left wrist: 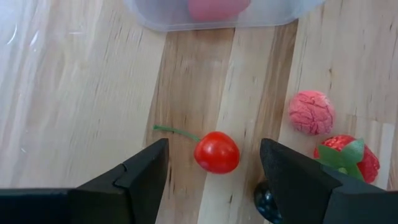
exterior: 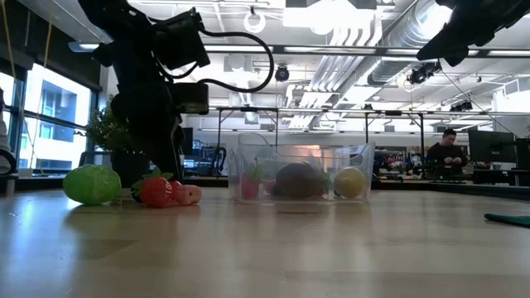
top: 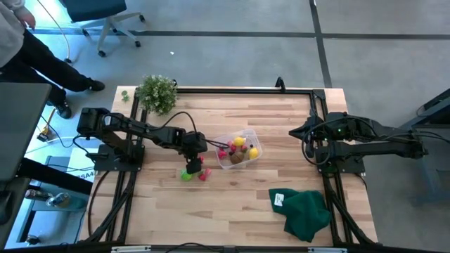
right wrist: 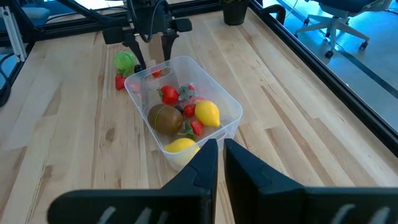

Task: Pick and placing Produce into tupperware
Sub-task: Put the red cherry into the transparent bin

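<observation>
- The wooden table is carrying everything, with a dark green cloth lying near its front right corner and a potted plant standing at its back left.
- The left arm is reaching in toward the middle, its gripper hanging low with the fingers spread apart, gripping nothing, one on each side of a cherry.
- The right arm is waiting at the right edge, its gripper clenched with nothing between the fingers, well apart from the tub.
- The clear tub is sitting at the table's centre, holding a brown fruit, two lemons and several small red pieces.
- A green fruit is lying left of the tub, beside a strawberry.
- A pink raspberry is resting near the strawberry.
- The cherry is lying on the wood just outside the tub's wall.
</observation>
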